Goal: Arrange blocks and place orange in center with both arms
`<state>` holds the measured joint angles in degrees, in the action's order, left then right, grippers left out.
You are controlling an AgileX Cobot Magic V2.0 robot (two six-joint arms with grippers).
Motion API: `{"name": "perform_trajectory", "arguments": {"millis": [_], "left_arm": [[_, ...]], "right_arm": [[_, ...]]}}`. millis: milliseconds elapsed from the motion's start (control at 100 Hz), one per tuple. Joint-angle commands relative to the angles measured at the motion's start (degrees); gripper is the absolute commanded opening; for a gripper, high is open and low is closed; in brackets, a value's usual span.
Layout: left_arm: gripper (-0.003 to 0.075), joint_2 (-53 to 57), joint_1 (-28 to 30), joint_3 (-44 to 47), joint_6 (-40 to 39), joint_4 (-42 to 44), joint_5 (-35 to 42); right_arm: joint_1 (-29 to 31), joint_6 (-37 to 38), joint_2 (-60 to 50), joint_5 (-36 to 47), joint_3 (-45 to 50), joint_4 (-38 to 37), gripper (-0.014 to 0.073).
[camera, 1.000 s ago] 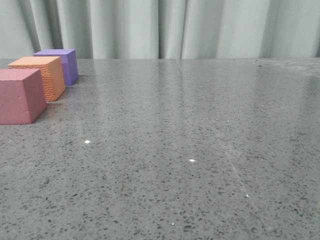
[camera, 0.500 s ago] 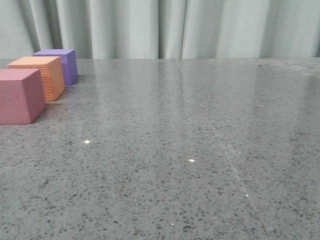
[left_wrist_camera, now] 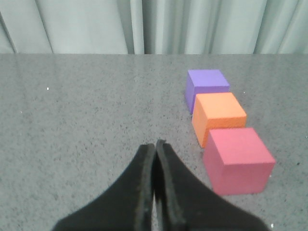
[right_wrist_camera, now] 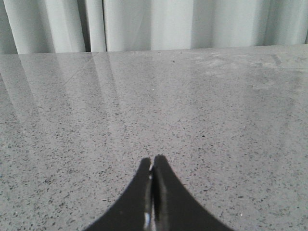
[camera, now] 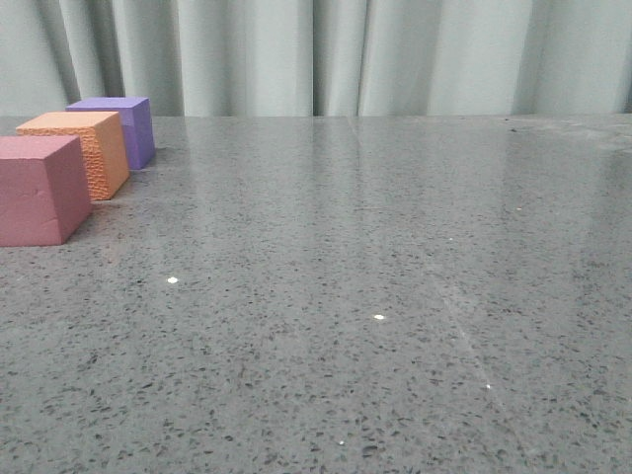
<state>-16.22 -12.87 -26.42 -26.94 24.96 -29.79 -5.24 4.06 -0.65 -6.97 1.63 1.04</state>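
Note:
Three foam cubes stand in a row at the far left of the grey table: a purple cube (camera: 123, 128) farthest, the orange cube (camera: 84, 150) in the middle, a pinkish-red cube (camera: 39, 190) nearest. The same row shows in the left wrist view: purple cube (left_wrist_camera: 207, 88), orange cube (left_wrist_camera: 219, 117), pinkish-red cube (left_wrist_camera: 238, 160). My left gripper (left_wrist_camera: 155, 145) is shut and empty, apart from the cubes and beside the pinkish-red one. My right gripper (right_wrist_camera: 153, 161) is shut and empty over bare table. Neither gripper shows in the front view.
The speckled grey table (camera: 375, 296) stretches to a pale curtain (camera: 326, 54) behind its far edge. The cubes sit close to the left border of the front view.

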Motion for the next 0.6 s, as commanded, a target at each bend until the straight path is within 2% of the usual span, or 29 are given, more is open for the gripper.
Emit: {"name": "perform_trajectory", "arguments": {"millis": [0,50,100,270,590], "left_arm": [[-0.0019,3.3,3.48,4.09,6.61,-6.49,9.8],[-0.0019,5.86,5.9,7.89,14.62,-12.32,14.15],[-0.0019,8.02,7.59,11.07,18.23,-15.18,17.47],[-0.0019,14.86,9.43,20.15,18.37,-15.31,24.87],[-0.0019,18.38,9.32,28.19,17.47,-15.65,29.79]], "right_arm": [[0.37,-0.42,-1.15,5.0,-0.79,0.05,-0.0067],[0.37,-0.42,-1.15,5.0,-0.79,0.05,-0.0067],[0.37,-0.42,-1.15,5.0,-0.79,0.05,-0.0067],[0.37,-0.42,-1.15,5.0,-0.79,0.05,-0.0067],[0.37,-0.42,-1.15,5.0,-0.79,0.05,-0.0067]]}}
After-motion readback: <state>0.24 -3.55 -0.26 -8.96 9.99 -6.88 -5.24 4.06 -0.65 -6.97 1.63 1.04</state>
